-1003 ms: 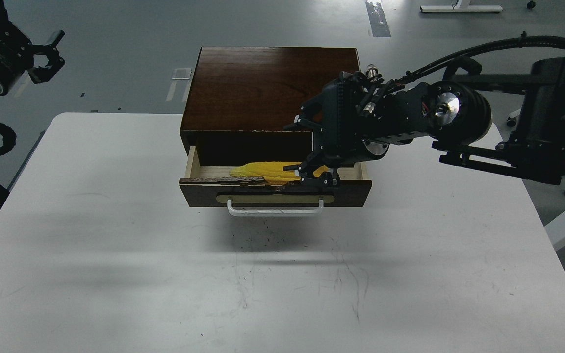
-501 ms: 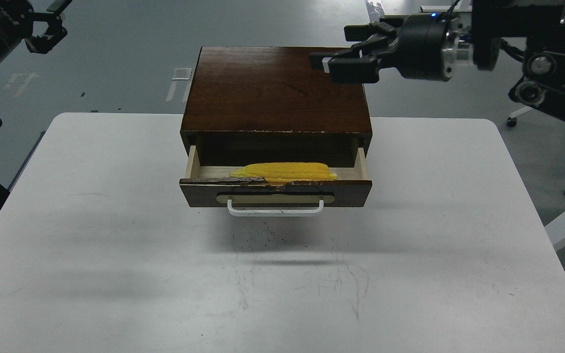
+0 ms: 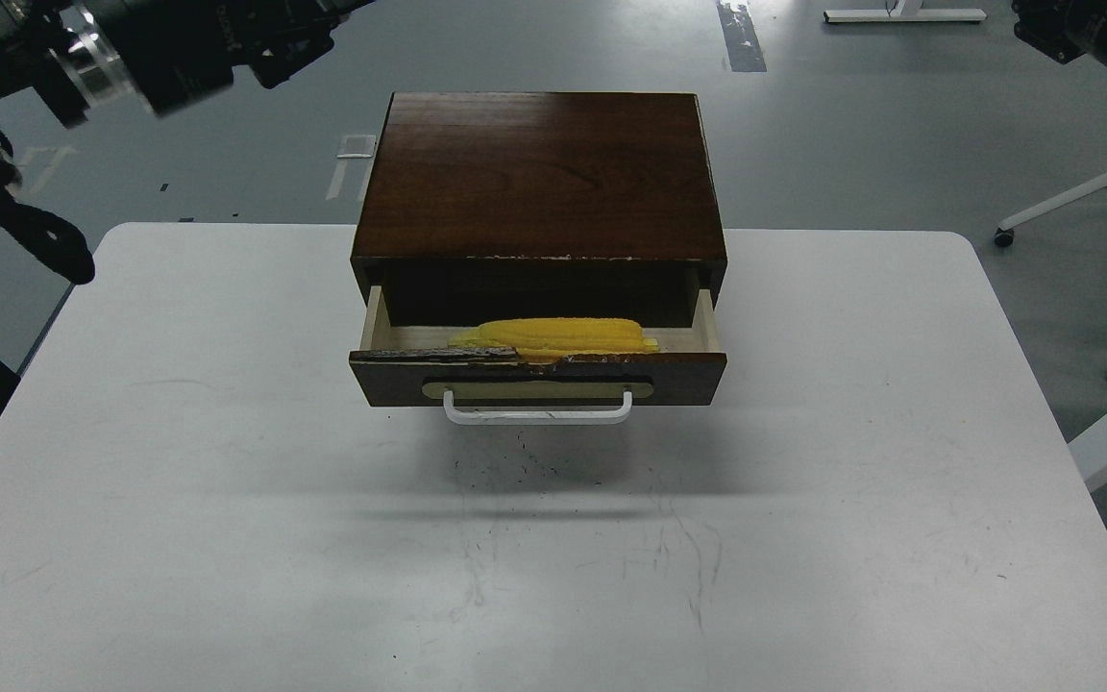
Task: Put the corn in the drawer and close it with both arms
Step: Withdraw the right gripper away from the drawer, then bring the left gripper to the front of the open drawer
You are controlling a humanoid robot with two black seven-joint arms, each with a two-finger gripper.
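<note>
head view: corn (image 3: 553,335) half hidden in the open drawer (image 3: 536,379); both claws blurred or cropped (state unreadable).

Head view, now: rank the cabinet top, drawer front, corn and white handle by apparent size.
1. cabinet top
2. drawer front
3. corn and white handle: similar length, and the corn is partly hidden, so unranked.

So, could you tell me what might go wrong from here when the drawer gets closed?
1. The drawer has a chipped top edge that may snag under the cabinet as it slides in.
2. The corn lies close behind the drawer front; a hard push could jolt it.
3. The cabinet sits loose on the table, so an off-centre push might shove or twist it.
</note>
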